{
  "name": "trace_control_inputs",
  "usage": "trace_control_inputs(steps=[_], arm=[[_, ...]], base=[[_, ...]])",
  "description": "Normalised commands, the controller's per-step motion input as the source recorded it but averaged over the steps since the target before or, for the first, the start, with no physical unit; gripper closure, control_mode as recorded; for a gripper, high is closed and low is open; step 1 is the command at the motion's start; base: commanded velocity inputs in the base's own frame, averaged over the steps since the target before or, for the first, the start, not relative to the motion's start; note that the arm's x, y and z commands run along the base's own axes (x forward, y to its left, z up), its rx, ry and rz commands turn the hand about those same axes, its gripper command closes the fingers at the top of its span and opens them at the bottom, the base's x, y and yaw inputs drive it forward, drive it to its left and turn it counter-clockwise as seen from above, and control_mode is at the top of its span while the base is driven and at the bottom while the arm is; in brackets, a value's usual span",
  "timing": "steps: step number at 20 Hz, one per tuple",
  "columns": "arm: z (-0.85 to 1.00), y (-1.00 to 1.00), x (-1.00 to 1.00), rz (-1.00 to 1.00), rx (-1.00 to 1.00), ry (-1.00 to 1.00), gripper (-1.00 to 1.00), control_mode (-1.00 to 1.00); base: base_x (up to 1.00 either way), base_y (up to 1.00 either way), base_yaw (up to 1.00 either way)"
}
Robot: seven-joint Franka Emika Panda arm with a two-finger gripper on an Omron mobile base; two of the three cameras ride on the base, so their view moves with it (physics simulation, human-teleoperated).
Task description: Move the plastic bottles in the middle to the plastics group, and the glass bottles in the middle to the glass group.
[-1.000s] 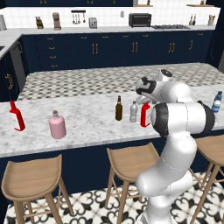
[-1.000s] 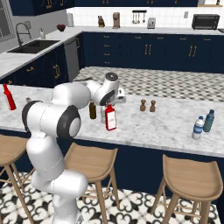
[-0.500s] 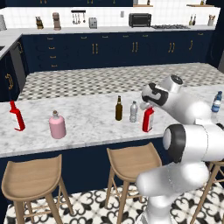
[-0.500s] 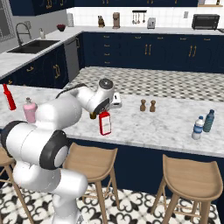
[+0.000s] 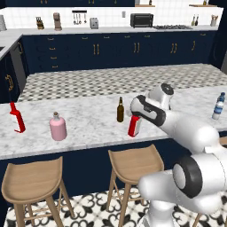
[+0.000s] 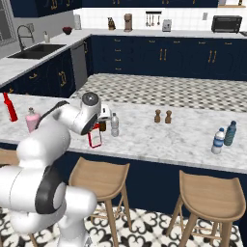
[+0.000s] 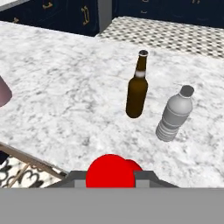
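Observation:
My gripper (image 5: 137, 115) is shut on the neck of a red bottle with a white label (image 5: 134, 127), holding it slightly tilted near the counter's front edge. In the hand view its red cap (image 7: 109, 173) sits between the fingers (image 7: 77, 179). Just behind stand the dark brown bottle (image 5: 120, 110) (image 7: 137, 87) and the greyish see-through bottle (image 6: 115, 125) (image 7: 175, 114); the arm hides the greyish bottle in the left base view. At the far left stand a second red bottle (image 5: 17, 118) and the pink flask (image 5: 57, 127). The blue-labelled water bottle (image 5: 217, 106) stands far right.
Two small brown shakers (image 6: 162, 116) stand mid-counter behind the bottles. A darker bottle (image 6: 231, 133) stands beside the water bottle (image 6: 219, 141). Wooden stools (image 5: 133, 165) line the marble counter's (image 5: 88, 119) front edge. Bare marble lies between the pink flask and the brown bottle.
The arm has swung over, carrying the red bottle left and toward the front edge, from right of the greyish bottle to in front of it. The other bottles have not moved.

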Motion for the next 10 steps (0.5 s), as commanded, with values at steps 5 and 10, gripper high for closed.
trace_control_inputs(steps=[5, 10], arm=[[0.02, 1.0, -0.01, 0.03, 0.04, 0.0, 1.0, -1.0], [0.04, 0.88, 0.01, 0.08, 0.08, 0.0, 1.0, -1.0]], base=[[0.0, 0.0, 0.0], [0.0, 0.0, 0.0]])
